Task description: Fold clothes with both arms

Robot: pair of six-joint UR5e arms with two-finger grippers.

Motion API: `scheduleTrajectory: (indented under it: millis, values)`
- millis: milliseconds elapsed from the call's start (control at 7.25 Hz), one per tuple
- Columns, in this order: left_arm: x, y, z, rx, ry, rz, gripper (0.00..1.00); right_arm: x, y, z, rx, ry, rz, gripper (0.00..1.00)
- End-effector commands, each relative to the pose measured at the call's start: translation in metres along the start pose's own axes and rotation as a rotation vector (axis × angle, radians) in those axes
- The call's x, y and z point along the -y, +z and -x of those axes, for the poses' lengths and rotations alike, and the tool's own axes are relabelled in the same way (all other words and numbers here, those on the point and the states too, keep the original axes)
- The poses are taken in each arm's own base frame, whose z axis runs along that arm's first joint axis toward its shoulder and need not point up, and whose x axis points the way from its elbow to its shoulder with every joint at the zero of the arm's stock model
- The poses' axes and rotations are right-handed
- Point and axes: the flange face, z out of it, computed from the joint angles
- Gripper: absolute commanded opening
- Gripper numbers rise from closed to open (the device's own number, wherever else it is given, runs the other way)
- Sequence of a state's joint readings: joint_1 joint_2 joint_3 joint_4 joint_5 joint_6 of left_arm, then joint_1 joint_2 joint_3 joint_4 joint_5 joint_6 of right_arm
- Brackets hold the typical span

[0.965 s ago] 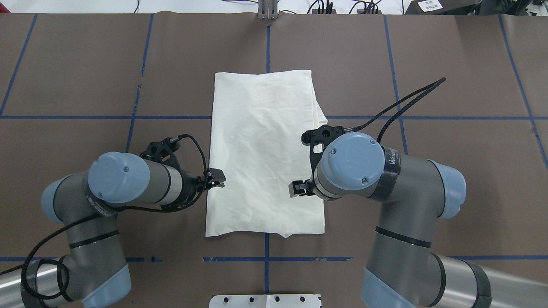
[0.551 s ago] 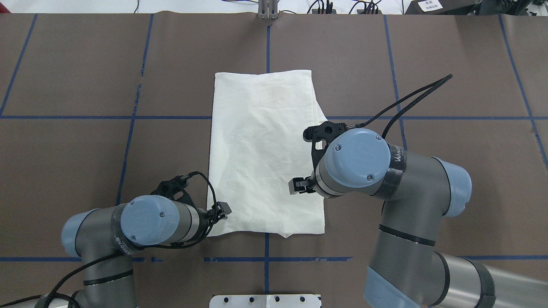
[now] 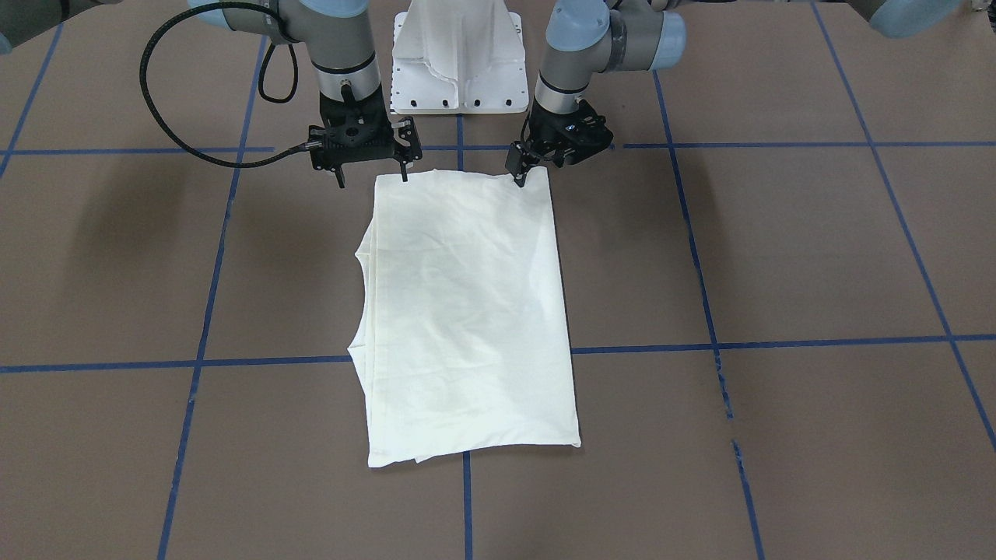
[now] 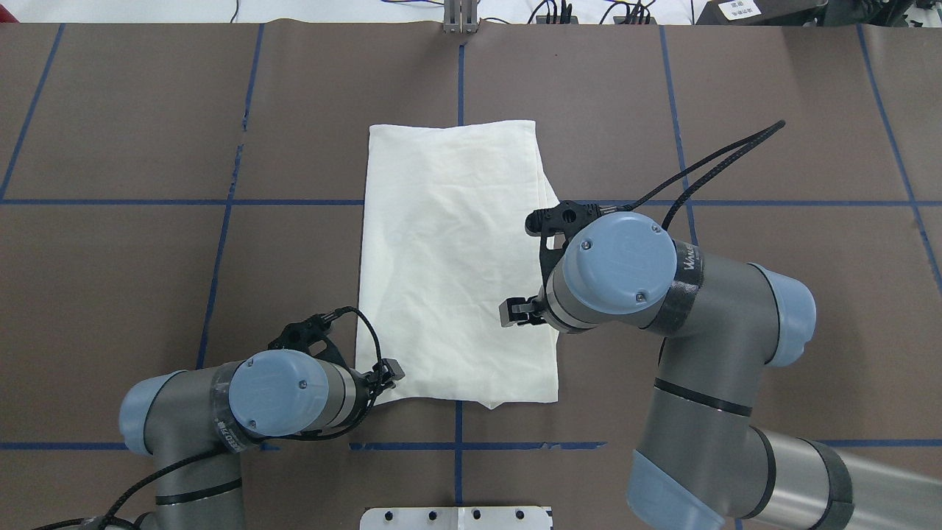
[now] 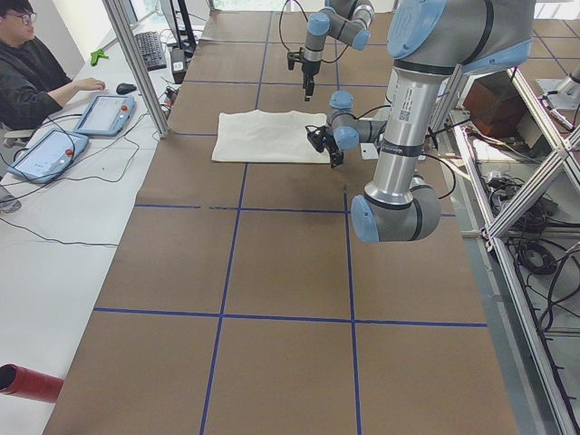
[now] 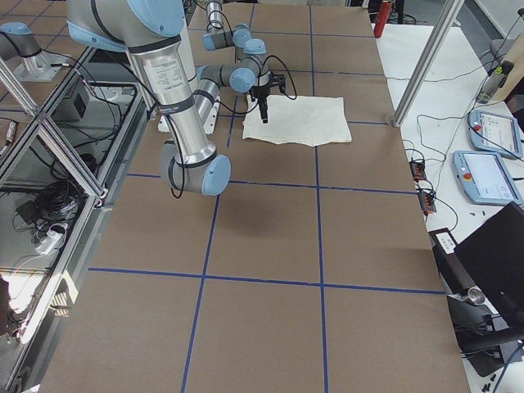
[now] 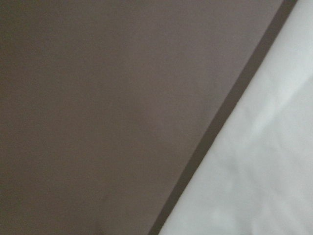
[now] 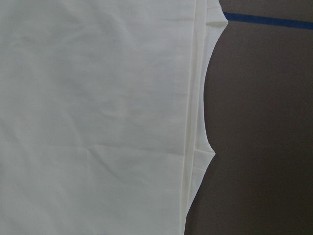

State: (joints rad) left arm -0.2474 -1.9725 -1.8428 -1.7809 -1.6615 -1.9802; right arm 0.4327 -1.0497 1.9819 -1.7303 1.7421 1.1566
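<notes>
A wide brown desk (image 4: 110, 294) crossed by blue tape lines (image 4: 221, 202) fills every view. Two grey arms with light-blue joint caps reach over it, the right arm (image 4: 706, 309) and the left arm (image 4: 191, 412), either side of a white pedestal base (image 3: 459, 70). White lettering on the right arm's sleeve starts "WAN"; the rest curves out of sight. A cream shirt (image 4: 449, 243) lies flat at the desk's middle, folded into a long rectangle, plain side up, with layered edges stepping out on the right arm's side. From overhead the arms' own wrists hide most of each gripper; the front-facing view shows them. There the right gripper (image 3: 372, 179) hangs over the shirt's robot-side end, released, fingers spread wide. The left gripper (image 3: 520, 179) is low at the other near corner; it is not clenched but wide open. Its wrist camera shows only a blurred shirt edge against the desk. Only the left side view shows a person (image 5: 32, 77) seated beside the desk with a keyboard (image 5: 149, 50) and tablet-like pendants (image 5: 107, 113)
</notes>
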Motion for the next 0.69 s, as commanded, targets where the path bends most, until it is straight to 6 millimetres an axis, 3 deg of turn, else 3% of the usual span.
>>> scheduleTrajectory:
  millis: [0,138,414,551]
  values:
    - [0.0003,0.0036,0.0005,0.007,0.001,-0.003,0.88,0.0004,0.0014,-0.0016,-0.004,0.002,0.001,1.00]
    - [-0.0006,0.0010,-0.0009,0.002,0.002,-0.001,0.75,0.0010,0.0017,-0.0028,-0.005,0.003,0.001,1.00]
    - [0.0000,-0.0007,-0.0016,-0.002,0.001,0.000,0.32,0.0015,0.0026,-0.0046,-0.009,0.005,-0.001,1.00]
    - [-0.0001,-0.0013,-0.0017,-0.002,0.001,0.000,0.24,0.0009,0.0050,-0.0067,-0.014,0.006,0.003,1.00]
